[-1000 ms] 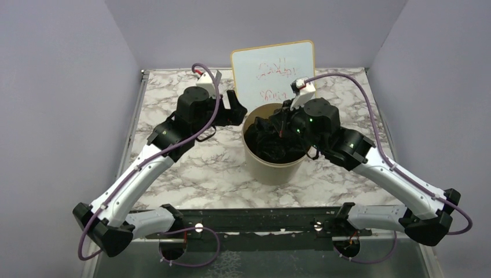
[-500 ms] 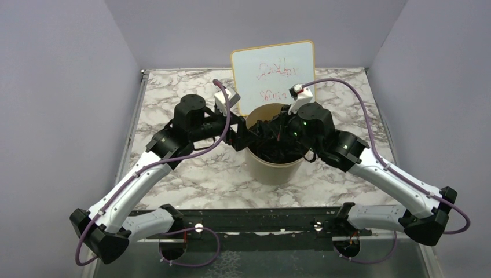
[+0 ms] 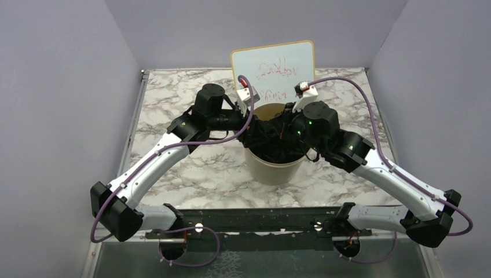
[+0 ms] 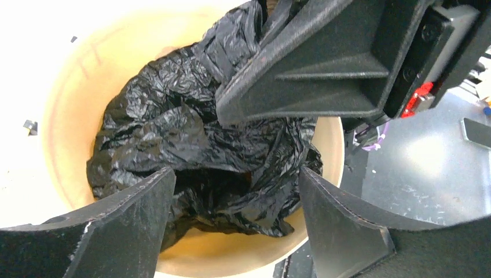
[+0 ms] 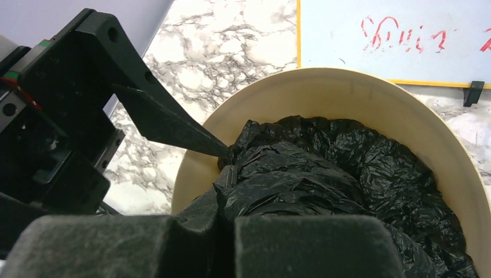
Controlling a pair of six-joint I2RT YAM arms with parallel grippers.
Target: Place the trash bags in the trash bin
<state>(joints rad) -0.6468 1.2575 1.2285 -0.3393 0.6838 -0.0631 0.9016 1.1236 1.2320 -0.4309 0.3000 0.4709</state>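
Note:
The cream trash bin [image 3: 272, 171] stands mid-table with the crumpled black trash bag [image 3: 272, 145] inside it. My left gripper [image 3: 252, 132] is open and reaches over the bin's left rim. In the left wrist view its jaws [image 4: 236, 174] stand wide apart above the bag [image 4: 173, 127] and the bin's inner wall [image 4: 75, 98]. My right gripper [image 3: 285, 128] is over the bin's right side. In the right wrist view it [image 5: 227, 223] is shut with a fold of the bag [image 5: 347, 168] pinched in it, above the bin [image 5: 359, 98].
A white whiteboard [image 3: 272, 69] with red writing stands just behind the bin and also shows in the right wrist view [image 5: 394, 35]. Marble tabletop [image 3: 191, 174] lies around the bin. Grey walls close in the left, right and back.
My left arm swung right from beside the bin, and its open gripper now reaches over the rim onto the bag. My right gripper stays at the bin holding the bag.

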